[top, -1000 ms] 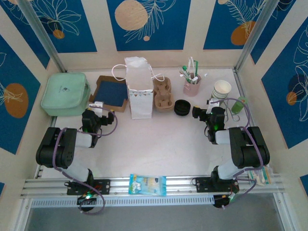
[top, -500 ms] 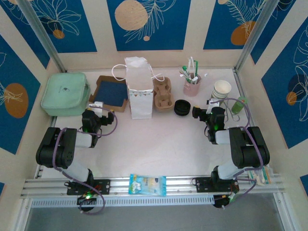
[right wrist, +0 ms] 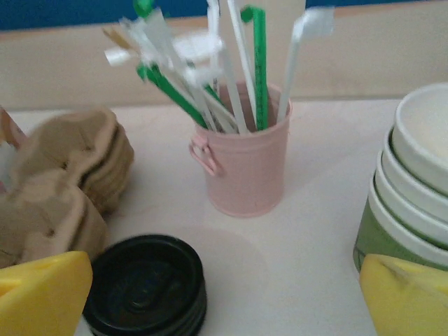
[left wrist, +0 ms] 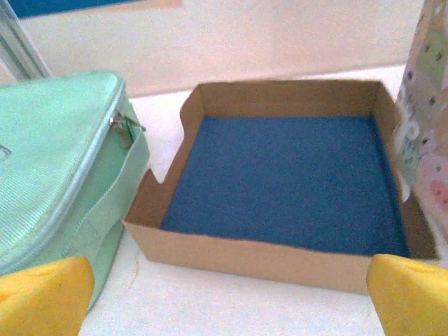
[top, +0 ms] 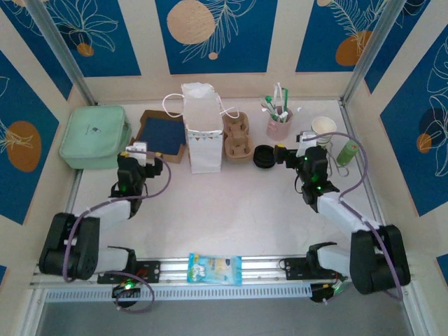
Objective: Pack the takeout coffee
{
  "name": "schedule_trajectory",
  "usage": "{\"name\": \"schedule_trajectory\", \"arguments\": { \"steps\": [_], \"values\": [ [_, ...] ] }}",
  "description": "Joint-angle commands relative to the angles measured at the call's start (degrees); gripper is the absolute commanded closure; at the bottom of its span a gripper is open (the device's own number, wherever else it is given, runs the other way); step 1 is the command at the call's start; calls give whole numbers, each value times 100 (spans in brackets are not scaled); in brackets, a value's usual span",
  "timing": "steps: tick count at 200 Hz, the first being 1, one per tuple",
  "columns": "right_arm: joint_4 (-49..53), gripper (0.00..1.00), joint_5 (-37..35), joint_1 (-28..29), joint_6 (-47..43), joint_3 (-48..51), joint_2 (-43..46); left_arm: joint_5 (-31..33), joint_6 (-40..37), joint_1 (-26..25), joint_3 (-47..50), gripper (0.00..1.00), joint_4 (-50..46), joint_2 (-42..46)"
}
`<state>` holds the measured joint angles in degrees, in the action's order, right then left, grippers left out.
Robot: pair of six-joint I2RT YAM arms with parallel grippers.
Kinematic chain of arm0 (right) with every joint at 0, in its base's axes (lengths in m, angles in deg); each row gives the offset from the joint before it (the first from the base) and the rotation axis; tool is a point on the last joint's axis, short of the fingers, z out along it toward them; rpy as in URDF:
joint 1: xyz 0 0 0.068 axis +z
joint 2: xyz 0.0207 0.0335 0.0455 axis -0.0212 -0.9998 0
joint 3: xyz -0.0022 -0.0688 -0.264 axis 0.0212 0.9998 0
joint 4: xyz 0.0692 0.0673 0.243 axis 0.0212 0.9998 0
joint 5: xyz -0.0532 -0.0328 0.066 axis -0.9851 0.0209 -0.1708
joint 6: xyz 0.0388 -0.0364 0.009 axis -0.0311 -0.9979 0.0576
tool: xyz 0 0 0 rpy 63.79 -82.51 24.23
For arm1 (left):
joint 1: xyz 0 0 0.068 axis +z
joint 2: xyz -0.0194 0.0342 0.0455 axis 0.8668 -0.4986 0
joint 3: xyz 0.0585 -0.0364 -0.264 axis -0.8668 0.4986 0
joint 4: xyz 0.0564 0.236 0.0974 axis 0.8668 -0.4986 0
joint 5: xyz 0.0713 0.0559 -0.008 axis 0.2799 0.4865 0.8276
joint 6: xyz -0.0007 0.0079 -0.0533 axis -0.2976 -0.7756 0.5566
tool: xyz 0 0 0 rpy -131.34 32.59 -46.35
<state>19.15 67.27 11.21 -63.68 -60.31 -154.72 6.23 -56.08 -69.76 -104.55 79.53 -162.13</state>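
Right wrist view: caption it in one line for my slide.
Open right end effector facing a pink stirrer cup, flanked by stacked black lids and stacked paper cups.

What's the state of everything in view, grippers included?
Left gripper: open, empty.
Right gripper: open, empty.
Paper cups: nested in a stack, no lid on.
Black lids: stacked on the table, off the cups.
Pink cup: upright, holding stirrers.
Cardboard tray: empty.
Green bag: closed.
Paper bag: standing upright.
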Motion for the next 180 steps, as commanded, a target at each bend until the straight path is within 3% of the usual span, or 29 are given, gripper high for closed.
{"name": "schedule_trajectory", "arguments": {
  "steps": [1, 22, 55, 89, 129, 156, 180],
  "values": [
    [2230, 1, -524, -143, 1547, -637, 357, 317, 354, -218, -363, 0, -1152, 664],
    [3218, 1, 866, -901, 2084, -1203, 375, 25, 828, -494, -629, 0, -1804, 1338],
    [4617, 1, 642, -805, 1956, -2273, 32, -707, 1496, -1092, -1076, 2, -3011, 1875],
    [5546, 1, 425, -846, 2167, -2987, -136, -1267, 2031, -2010, -1066, 4, -3727, 1852],
    [6145, 1, 479, -925, 2267, -3572, -150, -1717, 2647, -2705, -919, 4, -3048, 1045],
    [6134, 1, 497, -988, 2410, -3569, 94, -1982, 3136, -2768, -935, 5, -2288, 201],
    [6309, 1, 1001, -1132, 2336, -3718, 134, -2173, 3453, -2768, -957, 5, -1522, -479]
  ]
}}
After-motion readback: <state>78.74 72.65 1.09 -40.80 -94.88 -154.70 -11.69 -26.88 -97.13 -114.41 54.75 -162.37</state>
